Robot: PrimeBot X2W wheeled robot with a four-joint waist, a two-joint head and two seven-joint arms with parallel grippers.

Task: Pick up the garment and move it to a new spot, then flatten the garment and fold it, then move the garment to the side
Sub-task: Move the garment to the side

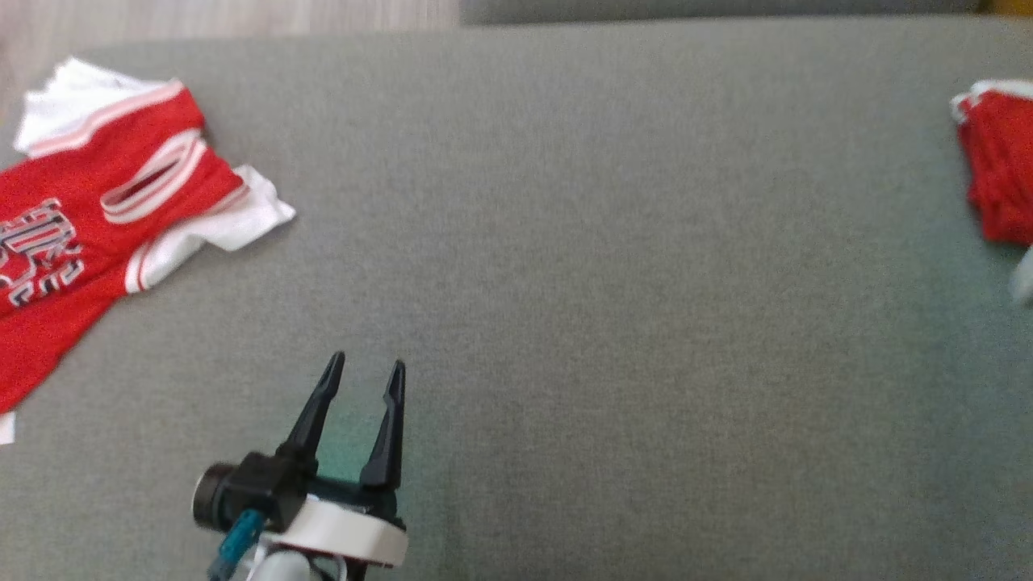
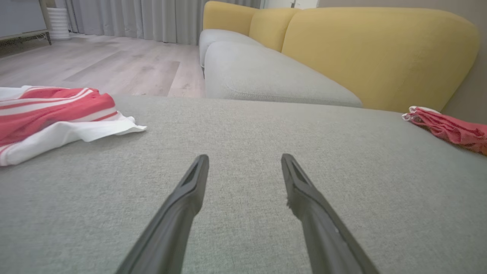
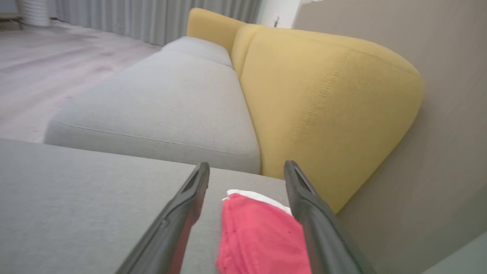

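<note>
Left gripper (image 1: 367, 361) parted, empty, lower left of frame. Right gripper (image 3: 246, 164) parted, framing the folded red garment (image 3: 258, 236). Risk: a fingertip snagging cloth would undo the fold.

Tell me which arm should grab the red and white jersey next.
Left, likely. The left tool is open over bare cushion near the jersey, on its side. The right tool, also open, points at the folded red garment at the far right.
</note>
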